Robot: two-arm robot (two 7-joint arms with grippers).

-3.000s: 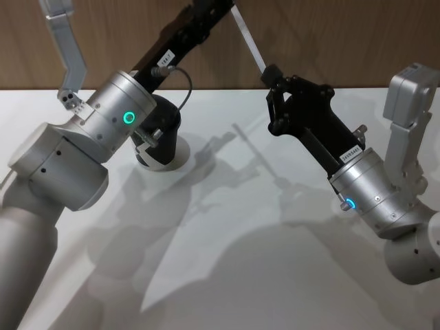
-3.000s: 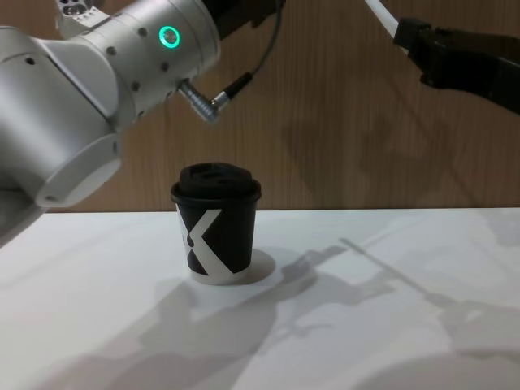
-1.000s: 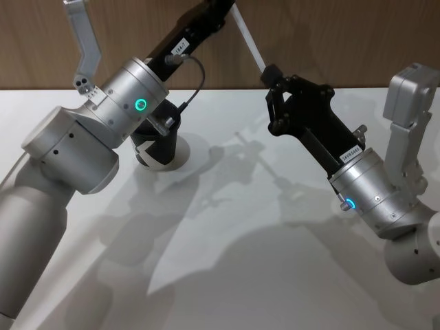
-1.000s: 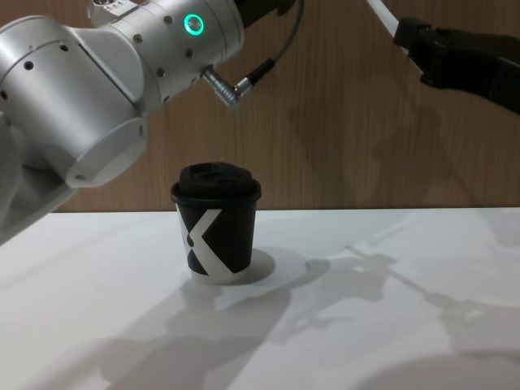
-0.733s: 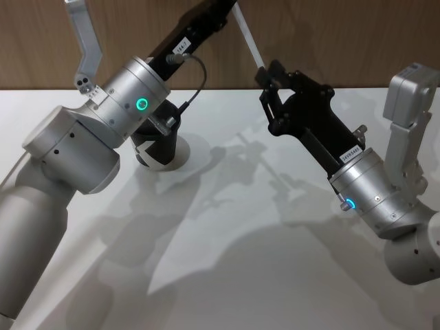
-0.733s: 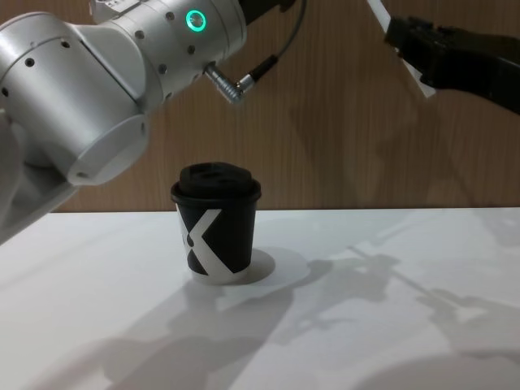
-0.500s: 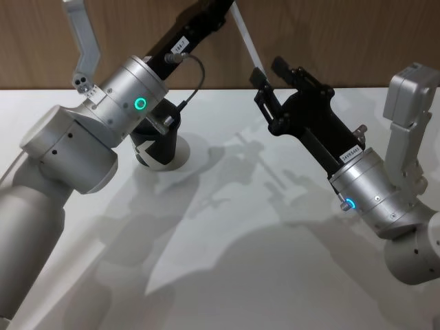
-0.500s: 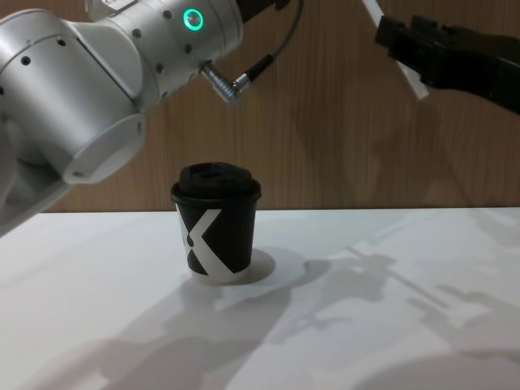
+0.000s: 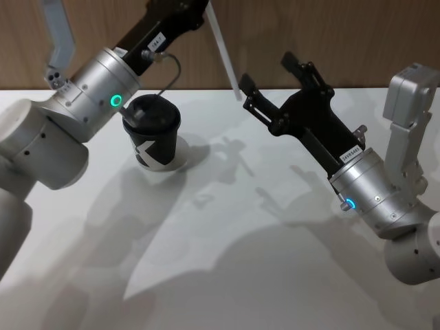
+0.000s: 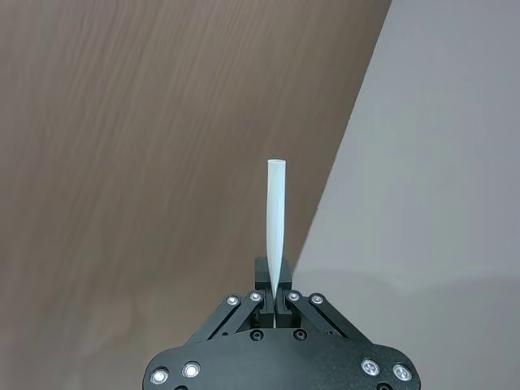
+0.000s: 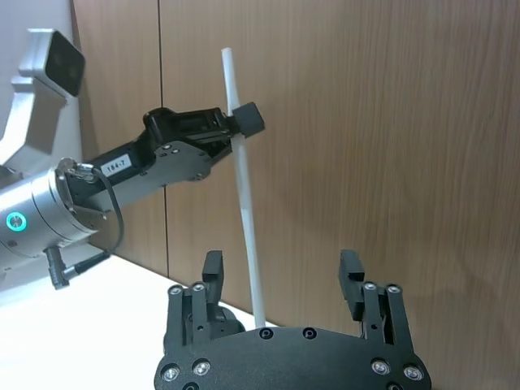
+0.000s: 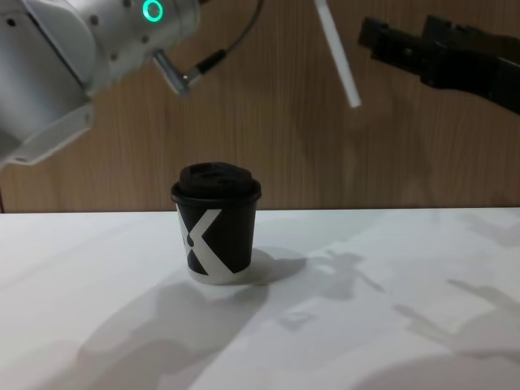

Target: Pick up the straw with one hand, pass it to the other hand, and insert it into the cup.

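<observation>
The white straw (image 9: 223, 51) hangs tilted in the air, high above the table and to the right of the cup. My left gripper (image 10: 275, 296) is shut on its upper part; the right wrist view shows that grip (image 11: 236, 126) from the side. The straw's (image 12: 337, 53) lower end is free. My right gripper (image 9: 268, 75) stands open just right of the straw, not touching it. The black cup (image 9: 152, 134) with its white mark and black lid stands upright on the table, below the left arm, also in the chest view (image 12: 215, 223).
The white table (image 9: 227, 227) stretches bare in front of and to the right of the cup. A wooden wall (image 12: 284, 146) runs along its far edge behind both arms.
My right gripper has opened and let go of the straw. The left arm, now shut on the straw, has swung left, carrying it clear of the right fingers and nearer the cup.
</observation>
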